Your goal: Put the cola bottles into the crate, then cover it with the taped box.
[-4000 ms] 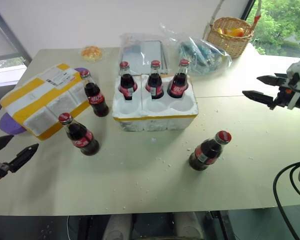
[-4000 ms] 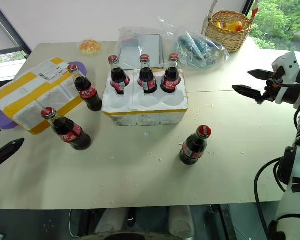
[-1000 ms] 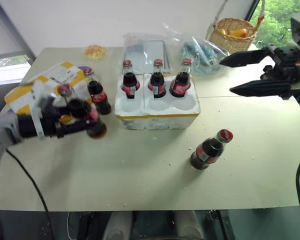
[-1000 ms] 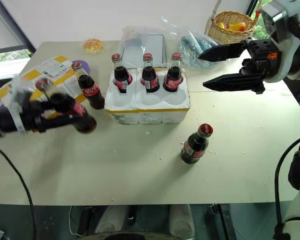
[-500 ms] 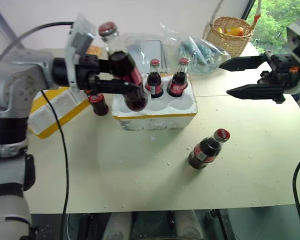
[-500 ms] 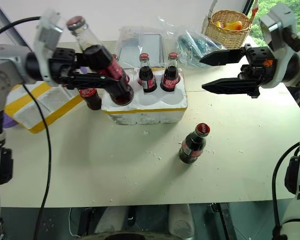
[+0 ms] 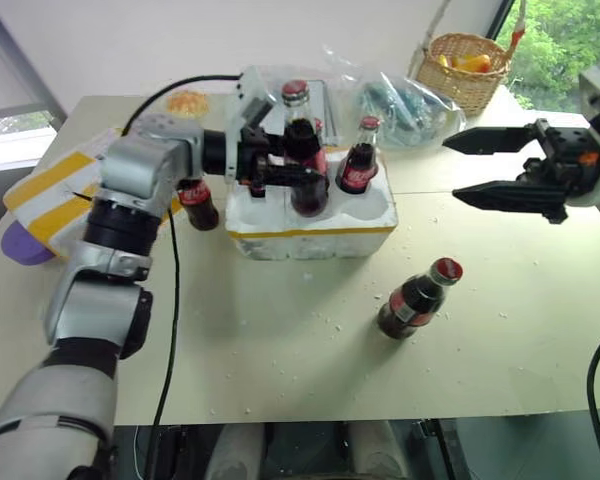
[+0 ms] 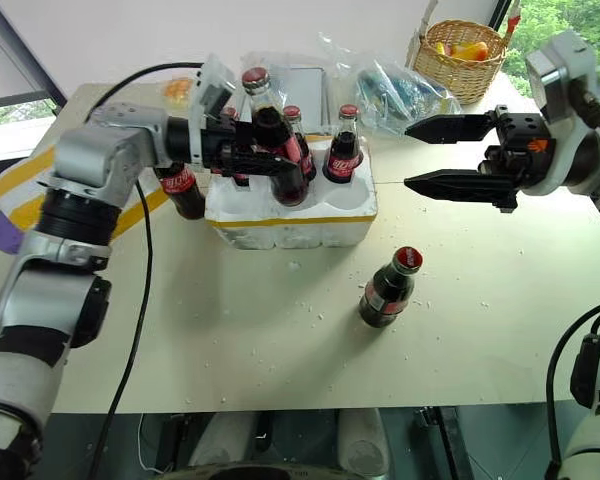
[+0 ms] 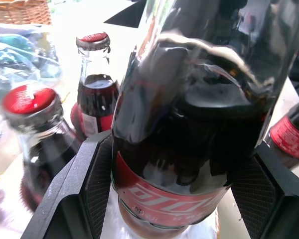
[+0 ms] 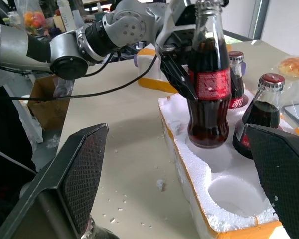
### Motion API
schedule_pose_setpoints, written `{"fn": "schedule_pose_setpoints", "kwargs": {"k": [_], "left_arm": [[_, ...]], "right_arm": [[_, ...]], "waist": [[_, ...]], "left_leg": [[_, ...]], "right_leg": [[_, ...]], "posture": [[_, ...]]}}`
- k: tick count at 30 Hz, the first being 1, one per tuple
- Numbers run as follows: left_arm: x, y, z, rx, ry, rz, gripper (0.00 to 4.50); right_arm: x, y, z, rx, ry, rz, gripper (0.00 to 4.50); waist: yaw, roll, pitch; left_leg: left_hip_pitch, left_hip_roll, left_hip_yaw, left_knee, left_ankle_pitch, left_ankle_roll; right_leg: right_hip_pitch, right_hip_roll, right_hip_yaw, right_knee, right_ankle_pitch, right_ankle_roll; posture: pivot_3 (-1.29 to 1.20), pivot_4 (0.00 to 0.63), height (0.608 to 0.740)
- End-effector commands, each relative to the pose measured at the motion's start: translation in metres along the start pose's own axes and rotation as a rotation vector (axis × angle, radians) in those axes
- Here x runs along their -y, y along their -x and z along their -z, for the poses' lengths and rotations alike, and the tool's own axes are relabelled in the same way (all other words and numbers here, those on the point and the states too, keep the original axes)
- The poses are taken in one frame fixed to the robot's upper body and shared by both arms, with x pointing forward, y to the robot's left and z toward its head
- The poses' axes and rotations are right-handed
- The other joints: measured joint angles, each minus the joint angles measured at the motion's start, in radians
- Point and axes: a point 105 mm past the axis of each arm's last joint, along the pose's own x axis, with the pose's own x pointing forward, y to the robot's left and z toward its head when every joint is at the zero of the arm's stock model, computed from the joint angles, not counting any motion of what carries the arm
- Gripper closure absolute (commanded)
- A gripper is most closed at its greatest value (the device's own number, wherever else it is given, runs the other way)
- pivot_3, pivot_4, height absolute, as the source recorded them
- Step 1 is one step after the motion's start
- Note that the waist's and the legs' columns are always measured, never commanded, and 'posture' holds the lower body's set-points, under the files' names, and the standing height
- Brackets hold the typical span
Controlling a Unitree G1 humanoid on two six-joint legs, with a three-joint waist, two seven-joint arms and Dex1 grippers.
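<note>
My left gripper (image 7: 302,170) is shut on a cola bottle (image 7: 298,150) and holds it upright over the crate (image 7: 310,240). The bottle's base is at the mouth of the middle front well (image 10: 205,142). In the crate's back row stand other cola bottles, one at the right (image 7: 358,162); two show behind the held one (image 9: 92,94). One bottle (image 7: 198,205) stands on the table beside the taped box (image 7: 45,190), another (image 7: 417,297) in front of the crate, to its right. My right gripper (image 7: 450,167) hangs open to the right of the crate, holding nothing.
A wicker basket (image 7: 467,70) with fruit stands at the back right. Crumpled plastic bags (image 7: 400,100) lie behind the crate, and a small orange item (image 7: 187,102) at the back left. White foam crumbs dot the table (image 7: 280,350).
My left arm has carried the bottle from the table by the taped box up and rightwards over the crate, and set it upright from a tilt. The right gripper has risen and turned in toward the crate.
</note>
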Motion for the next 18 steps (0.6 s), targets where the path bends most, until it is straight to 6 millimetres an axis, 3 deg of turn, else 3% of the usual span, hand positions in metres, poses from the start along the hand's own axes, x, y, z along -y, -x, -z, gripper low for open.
{"fn": "schedule_pose_setpoints", "kwargs": {"k": [1,11,18], "left_arm": [[0.002,0.004,-0.036,0.069,-0.115,0.013,1.76],[0.015,0.001,-0.005,-0.062,-0.141,0.106,1.76],[0.013,-0.003,0.011,-0.115,-0.172,0.085,1.76]], "right_arm": [[-0.006,0.005,-0.015,0.016,0.063,0.013,0.00],[0.004,0.008,-0.005,-0.048,0.085,0.071,0.00],[0.012,0.007,0.000,-0.060,0.091,0.091,0.00]], "waist": [[-0.003,0.000,0.000],[-0.005,0.000,0.000],[-0.006,0.000,0.000]], "left_leg": [[0.000,0.000,0.000,0.000,0.000,0.000],[-0.005,0.000,0.000,0.000,0.000,0.000],[-0.006,0.000,0.000,0.000,0.000,0.000]], "right_leg": [[-0.001,0.000,0.000,0.000,0.000,0.000],[-0.005,0.000,0.000,0.001,0.001,0.001],[-0.006,0.000,0.000,0.001,0.001,0.001]], "posture": [[0.00,0.150,0.737],[0.00,0.150,0.737],[0.00,0.150,0.737]]}}
